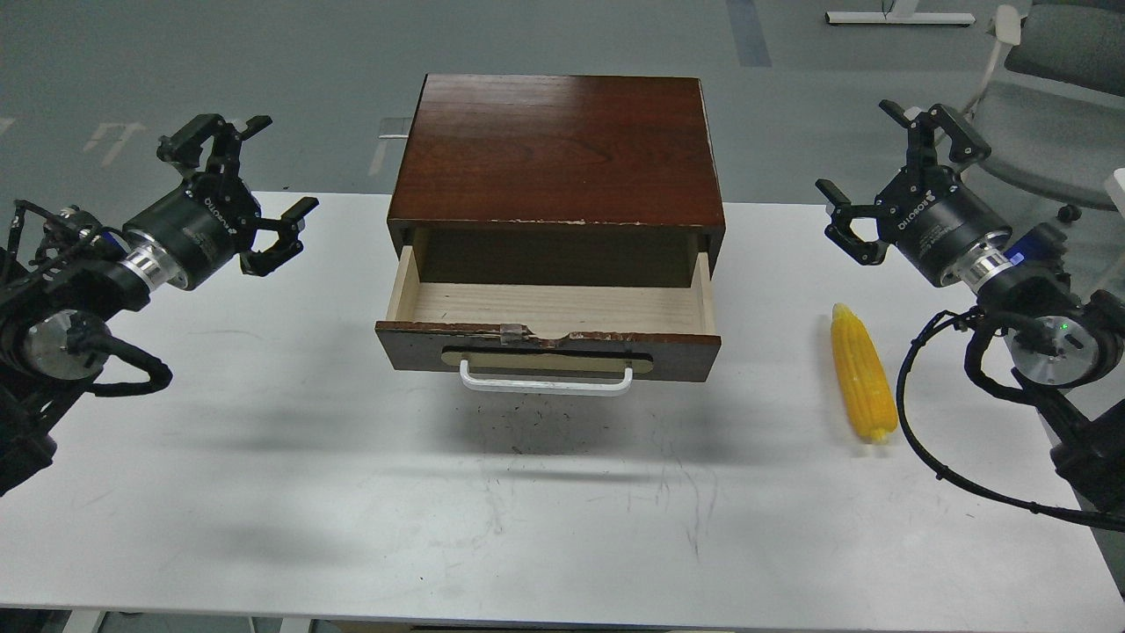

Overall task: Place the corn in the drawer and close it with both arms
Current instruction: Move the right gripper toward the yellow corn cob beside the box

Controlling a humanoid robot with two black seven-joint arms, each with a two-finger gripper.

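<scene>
The yellow corn (863,373) lies on the white table at the right, its tip pointing away from me. The dark red-brown drawer (547,338) stands pulled out of the cabinet (555,154), its pale wood interior empty, its white bar handle (546,381) facing me. My right gripper (868,158) is open and empty, raised above the table behind the corn. My left gripper (264,171) is open and empty, raised left of the cabinet.
The white table (264,492) runs from edge to edge in front of me. A grey chair (1037,105) stands behind the right arm. A black cable (932,466) loops over the table right of the corn.
</scene>
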